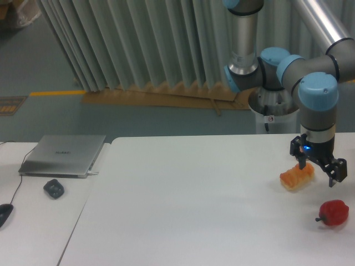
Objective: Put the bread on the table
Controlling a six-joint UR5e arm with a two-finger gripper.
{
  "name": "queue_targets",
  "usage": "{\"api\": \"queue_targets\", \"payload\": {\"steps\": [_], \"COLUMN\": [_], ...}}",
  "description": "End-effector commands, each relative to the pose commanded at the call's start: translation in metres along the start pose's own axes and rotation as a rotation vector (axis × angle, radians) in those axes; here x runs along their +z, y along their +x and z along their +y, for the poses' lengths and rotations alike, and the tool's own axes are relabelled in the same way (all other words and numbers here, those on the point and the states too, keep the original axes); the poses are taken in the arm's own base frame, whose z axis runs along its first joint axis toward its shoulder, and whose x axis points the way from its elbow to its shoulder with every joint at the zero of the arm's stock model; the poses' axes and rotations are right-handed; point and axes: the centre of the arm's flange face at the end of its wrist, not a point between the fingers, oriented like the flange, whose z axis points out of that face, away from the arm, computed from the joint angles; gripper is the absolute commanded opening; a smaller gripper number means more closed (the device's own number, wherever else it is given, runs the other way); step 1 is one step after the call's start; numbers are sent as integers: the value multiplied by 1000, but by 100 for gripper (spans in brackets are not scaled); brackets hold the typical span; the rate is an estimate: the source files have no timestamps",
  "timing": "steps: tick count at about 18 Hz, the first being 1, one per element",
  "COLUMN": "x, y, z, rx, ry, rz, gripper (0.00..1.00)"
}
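Counted on the two white tables: one orange ridged toy bread roll (297, 177) and one red toy pepper (334, 212) at lower right, one closed grey laptop (64, 155) and one small dark lump (54, 188) at left.

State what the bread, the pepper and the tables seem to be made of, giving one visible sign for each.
Bread: likely plastic or foam; uniform orange, moulded ridges.
Pepper: probably plastic; even red, slightly glossy.
Tables: smooth matte white, perhaps laminate; no visible grain.
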Motion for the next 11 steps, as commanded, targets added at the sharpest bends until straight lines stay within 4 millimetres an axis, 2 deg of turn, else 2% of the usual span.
{"api": "queue_targets", "payload": {"steps": [11], "x": [-3], "y": [-1], "z": [4], "rx": [-11], "ry": [0], "rz": [-3], "gripper": [100]}}
